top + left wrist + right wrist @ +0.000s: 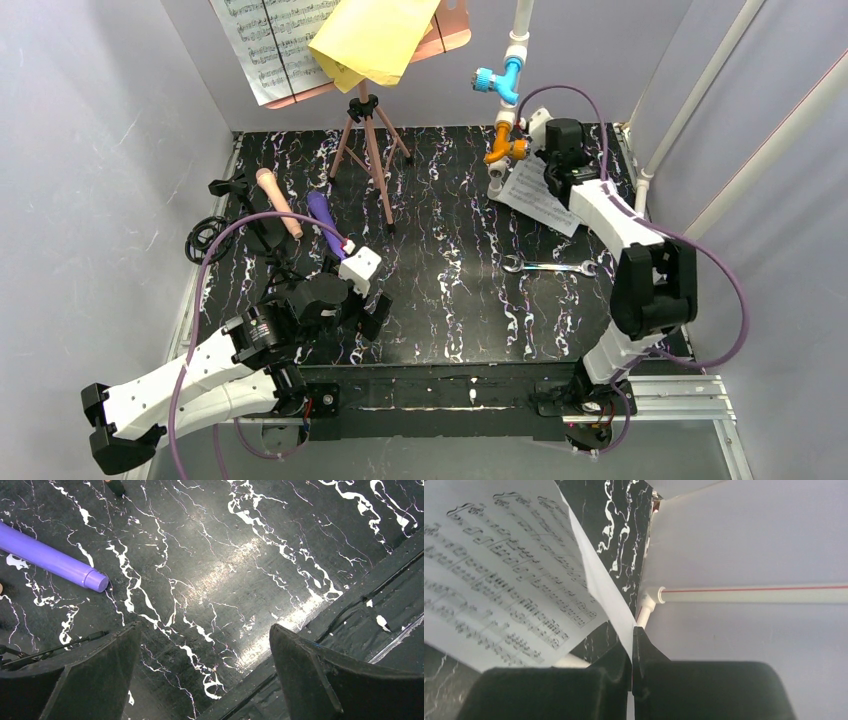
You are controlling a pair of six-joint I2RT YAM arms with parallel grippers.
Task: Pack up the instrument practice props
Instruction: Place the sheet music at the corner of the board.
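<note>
At the table's far right corner the right gripper pinches a white music sheet of printed notes. The left gripper gapes wide.

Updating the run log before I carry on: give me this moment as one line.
right gripper: jaws shut on white music sheet | left gripper: jaws open, empty, near purple microphone | music rest: standing, yellow sheet on it

Back left on table: music rest, two sheets on it. Before it, left microphone beside right microphone; mic holders further left. Right of centre, wrench; behind it pipe, loose sheet at its foot, apparently pinched in right gripper.
</note>
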